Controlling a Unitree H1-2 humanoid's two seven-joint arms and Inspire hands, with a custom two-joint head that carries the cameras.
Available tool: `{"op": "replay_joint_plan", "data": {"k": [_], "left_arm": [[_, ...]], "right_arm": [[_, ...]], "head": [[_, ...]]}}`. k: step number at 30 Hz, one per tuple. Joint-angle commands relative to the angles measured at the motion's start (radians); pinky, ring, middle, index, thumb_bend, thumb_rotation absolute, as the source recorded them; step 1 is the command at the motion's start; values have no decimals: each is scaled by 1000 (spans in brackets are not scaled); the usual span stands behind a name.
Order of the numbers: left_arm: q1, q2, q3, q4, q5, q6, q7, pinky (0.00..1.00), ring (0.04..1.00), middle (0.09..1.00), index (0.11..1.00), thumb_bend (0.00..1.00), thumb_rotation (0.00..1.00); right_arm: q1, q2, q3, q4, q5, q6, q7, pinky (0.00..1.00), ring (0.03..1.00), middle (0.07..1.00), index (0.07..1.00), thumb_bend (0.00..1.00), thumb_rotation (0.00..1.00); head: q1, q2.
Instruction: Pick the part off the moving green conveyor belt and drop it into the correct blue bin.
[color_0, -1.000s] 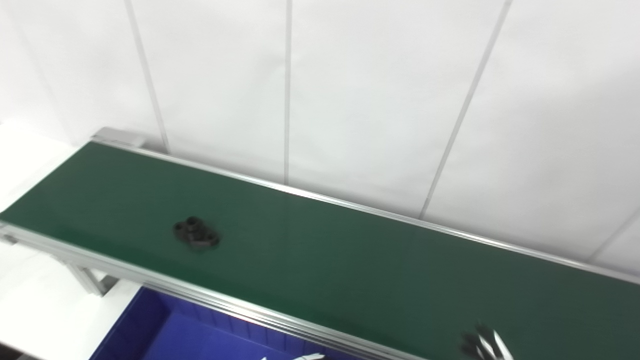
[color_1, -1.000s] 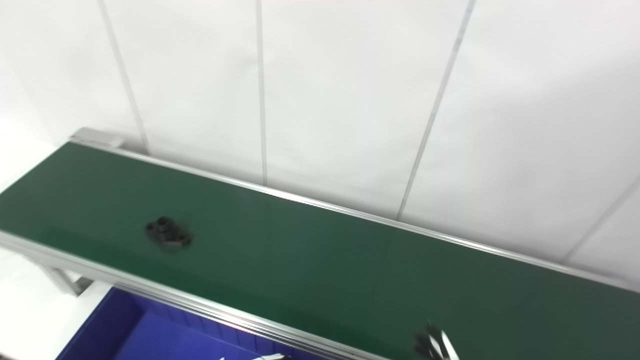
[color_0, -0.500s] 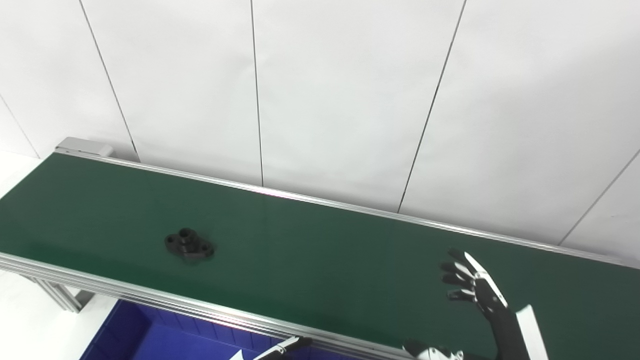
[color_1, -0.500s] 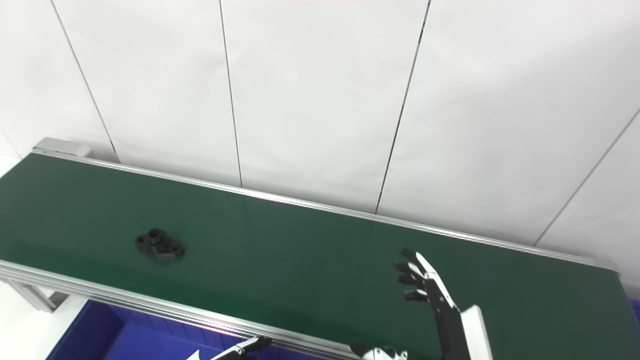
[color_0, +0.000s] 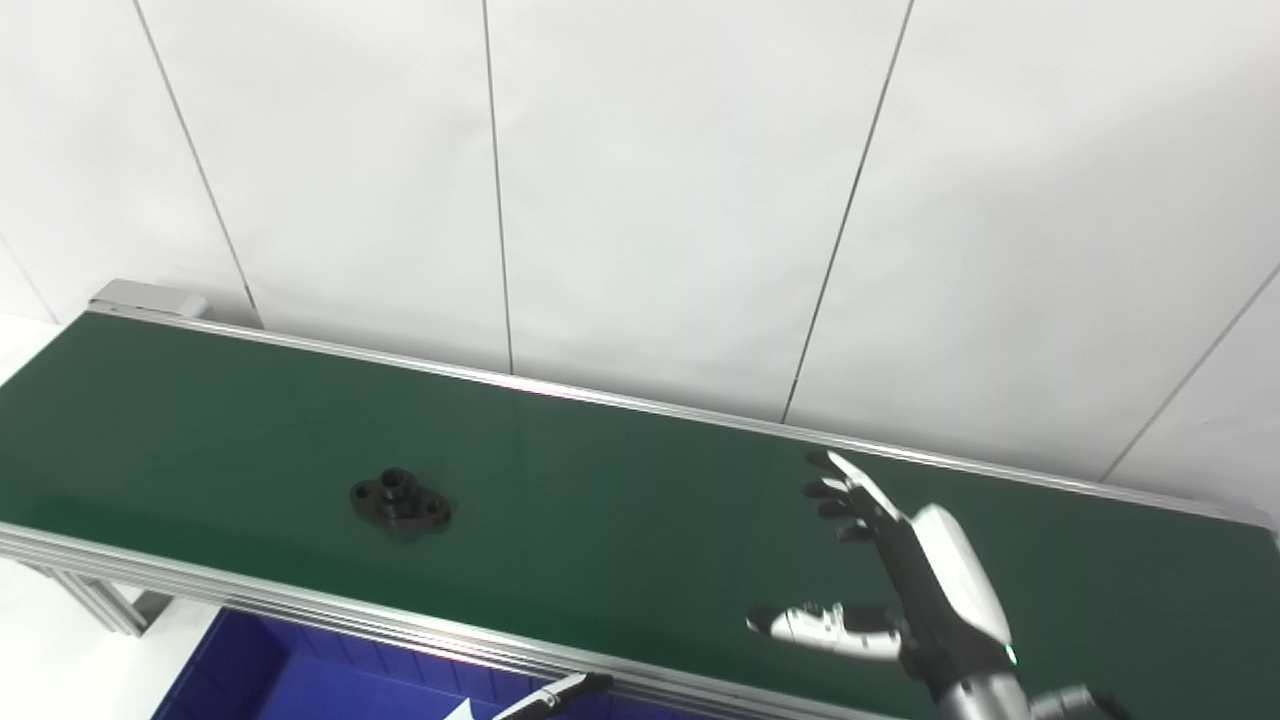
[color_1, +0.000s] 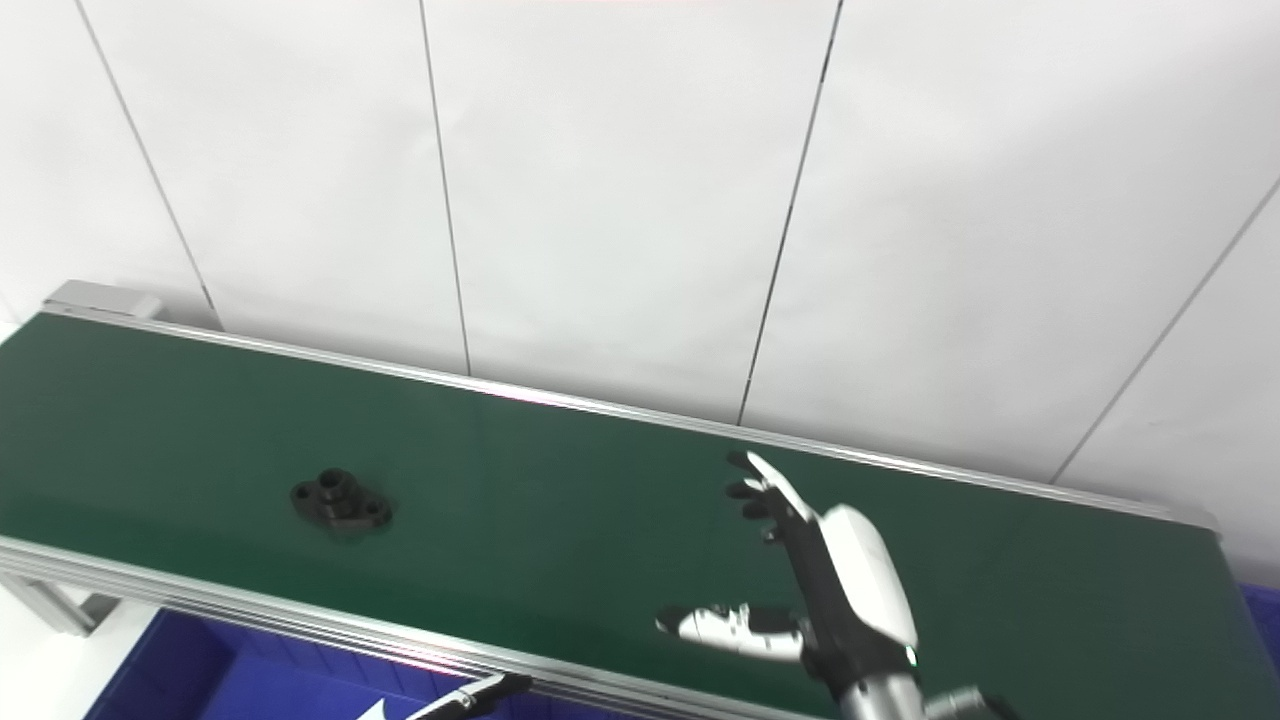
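Note:
A small black flanged part (color_0: 400, 501) lies on the green conveyor belt (color_0: 620, 500), left of its middle and toward the near rail. My right hand (color_0: 885, 575) hovers over the belt's right half, far to the right of the part, open with fingers spread and thumb stretched leftward, holding nothing. Of my left hand only a fingertip (color_0: 560, 692) shows at the bottom edge, below the belt's near rail; its state is hidden. A blue bin (color_0: 270, 680) sits below the near rail at the lower left.
White wall panels rise right behind the belt's far rail (color_0: 640, 403). The aluminium near rail (color_0: 300, 610) separates the belt from the bin. The belt's left end roller housing (color_0: 145, 297) sits at the far left. A second blue bin edge (color_1: 1260, 610) peeks at the right.
The camera swung, shifting the picture. My right hand rose from the bottom edge up and leftward over the belt, fingers spread. The black part drifted a little rightward on the belt.

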Motion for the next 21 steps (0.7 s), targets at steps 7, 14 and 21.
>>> {"op": "replay_joint_plan", "data": {"k": [7, 14, 21], "left_arm": [[11, 21, 6, -59, -40, -9, -20, 955, 966, 960, 912, 644, 262], [17, 23, 9, -64, -49, -23, -25, 931, 940, 938, 908, 633, 294], [22, 25, 5, -73, -91, -3, -48, 899, 926, 929, 901, 627, 278]], "right_arm": [[-141, -22, 53, 49, -74, 65, 93, 664, 716, 770, 889, 837, 328], [-239, -29, 98, 103, -103, 119, 181, 622, 739, 782, 887, 845, 338], [-316, -16, 124, 165, -101, 140, 221, 640, 751, 800, 881, 864, 342]], "head": [[6, 19], [24, 31], [29, 35]]}}
